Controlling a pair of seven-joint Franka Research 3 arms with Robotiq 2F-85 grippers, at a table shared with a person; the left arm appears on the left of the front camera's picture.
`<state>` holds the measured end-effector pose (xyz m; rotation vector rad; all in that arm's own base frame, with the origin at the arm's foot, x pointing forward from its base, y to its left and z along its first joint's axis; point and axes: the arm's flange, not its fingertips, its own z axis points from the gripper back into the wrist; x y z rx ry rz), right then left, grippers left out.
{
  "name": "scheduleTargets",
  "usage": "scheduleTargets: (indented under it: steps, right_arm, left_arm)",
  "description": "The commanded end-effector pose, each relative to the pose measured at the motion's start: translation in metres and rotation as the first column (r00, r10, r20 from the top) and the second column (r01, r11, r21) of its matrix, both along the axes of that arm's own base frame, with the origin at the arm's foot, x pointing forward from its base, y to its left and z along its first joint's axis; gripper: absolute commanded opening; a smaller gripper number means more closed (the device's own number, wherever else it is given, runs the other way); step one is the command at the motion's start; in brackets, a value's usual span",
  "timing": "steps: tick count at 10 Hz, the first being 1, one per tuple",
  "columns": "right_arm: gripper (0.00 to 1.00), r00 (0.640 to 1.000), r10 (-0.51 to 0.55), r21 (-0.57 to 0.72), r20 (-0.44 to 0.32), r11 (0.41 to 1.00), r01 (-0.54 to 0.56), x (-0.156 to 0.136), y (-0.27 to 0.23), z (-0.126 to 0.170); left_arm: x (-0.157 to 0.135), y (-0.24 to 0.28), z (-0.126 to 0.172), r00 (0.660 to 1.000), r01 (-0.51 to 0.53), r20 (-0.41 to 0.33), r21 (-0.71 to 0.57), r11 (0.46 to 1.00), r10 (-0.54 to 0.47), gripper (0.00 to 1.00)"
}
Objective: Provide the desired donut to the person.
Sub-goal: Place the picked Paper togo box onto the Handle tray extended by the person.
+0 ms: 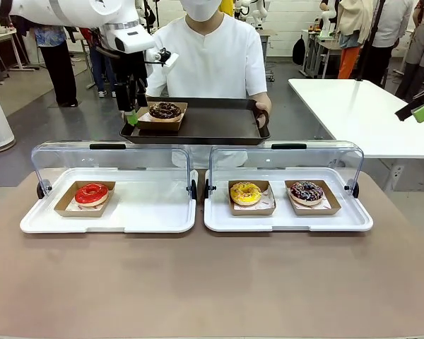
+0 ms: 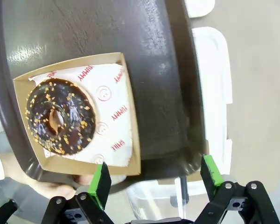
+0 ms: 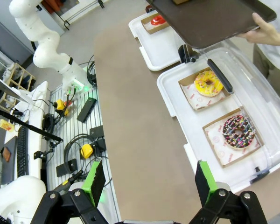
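Jaws of the left gripper [image 2: 155, 170] stand wide and empty just off the brown cardboard box [image 2: 127, 156] holding the nut-flecked chocolate donut [image 2: 59, 116], which rests on the dark serving tray [image 2: 168, 70] held by the white-shirted person [image 1: 212, 60]. A clean exit likely means lifting straight away, clear of the rim. The right gripper [image 3: 149, 176] hangs open and empty over the table [image 3: 130, 140].
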<state>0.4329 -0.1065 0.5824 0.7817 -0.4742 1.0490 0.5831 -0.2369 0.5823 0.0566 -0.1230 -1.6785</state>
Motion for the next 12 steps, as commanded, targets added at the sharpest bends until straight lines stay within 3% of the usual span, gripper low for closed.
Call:
scheduleTargets:
  steps: [1,6,12]
  right_arm:
    - [1.0,1.0,-0.005,0.0,-0.004,1.0,0.005,0.0,0.001,0.001]
    - [1.0,1.0,-0.005,0.0,-0.004,1.0,0.005,0.0,0.001,0.001]
    - [1.0,1.0,-0.005,0.0,-0.004,1.0,0.005,0.0,0.001,0.001]
  left_arm:
    - [-0.059,0.04,0.006,0.999,0.038,0.023,-0.048,0.998,-0.037,1.0]
    - [-0.134,0.097,0.006,0.998,0.038,0.053,-0.148,0.988,-0.03,1.0]
    - [-0.138,0.103,0.009,0.999,0.005,0.041,-0.125,0.992,0.0,1.0]
